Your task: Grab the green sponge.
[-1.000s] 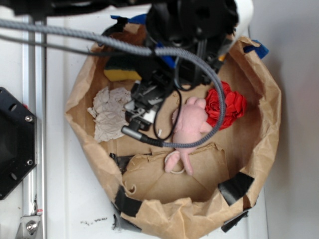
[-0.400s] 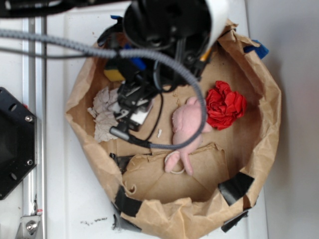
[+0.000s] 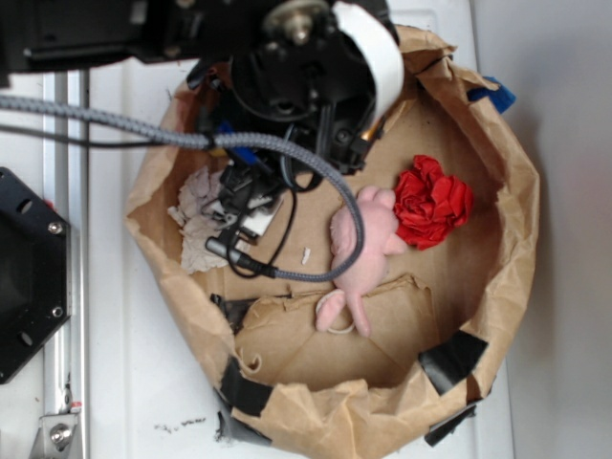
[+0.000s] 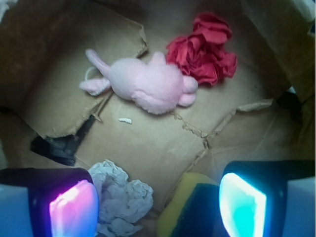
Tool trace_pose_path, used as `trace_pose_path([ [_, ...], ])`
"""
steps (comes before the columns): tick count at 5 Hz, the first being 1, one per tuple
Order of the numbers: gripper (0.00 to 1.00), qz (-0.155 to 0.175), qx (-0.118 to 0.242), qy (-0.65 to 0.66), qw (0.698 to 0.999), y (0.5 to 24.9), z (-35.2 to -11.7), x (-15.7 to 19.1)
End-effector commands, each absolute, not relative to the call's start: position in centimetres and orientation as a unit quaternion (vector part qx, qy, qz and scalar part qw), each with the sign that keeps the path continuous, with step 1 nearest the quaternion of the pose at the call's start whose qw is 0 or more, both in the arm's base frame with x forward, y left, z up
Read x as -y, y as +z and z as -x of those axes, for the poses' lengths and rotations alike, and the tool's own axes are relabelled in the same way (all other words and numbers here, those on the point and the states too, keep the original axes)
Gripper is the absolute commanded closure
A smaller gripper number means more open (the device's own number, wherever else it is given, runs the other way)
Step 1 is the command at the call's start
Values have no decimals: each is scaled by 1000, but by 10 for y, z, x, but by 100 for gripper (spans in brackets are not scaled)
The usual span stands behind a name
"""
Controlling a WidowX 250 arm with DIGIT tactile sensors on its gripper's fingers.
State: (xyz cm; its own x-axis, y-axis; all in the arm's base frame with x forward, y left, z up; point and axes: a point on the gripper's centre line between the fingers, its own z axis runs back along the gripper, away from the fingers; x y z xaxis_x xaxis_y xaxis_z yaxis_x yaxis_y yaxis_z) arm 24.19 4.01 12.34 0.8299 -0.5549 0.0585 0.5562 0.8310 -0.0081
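A: Going left to right in the wrist view: paper wad [image 4: 121, 200], then the green sponge [image 4: 190, 210], partly between the spread pads.

B: Yep, the gripper [image 4: 158, 207] is hovering over it; fingers wide apart, nothing pinched yet. Lowering seems next.

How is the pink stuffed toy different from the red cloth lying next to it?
The pink toy is pale, fuzzy and stretched out long, with an ear or limb sticking out; the red cloth is deep red, folded into many creases and bunched into a rounder lump. The toy looks a bit larger. Both are soft and lie touching on the floor of the brown paper box.
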Motion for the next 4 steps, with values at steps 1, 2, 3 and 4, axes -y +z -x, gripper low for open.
trace_pose_path([
  [1,0,2,31,-272,962,133,-239,-41],
  [2,0,-6,11,-241,970,135,-242,-45],
  [3,0,-23,5,-207,978,132,-247,-48],
  [4,0,-22,9,-175,984,129,-247,-49],
])
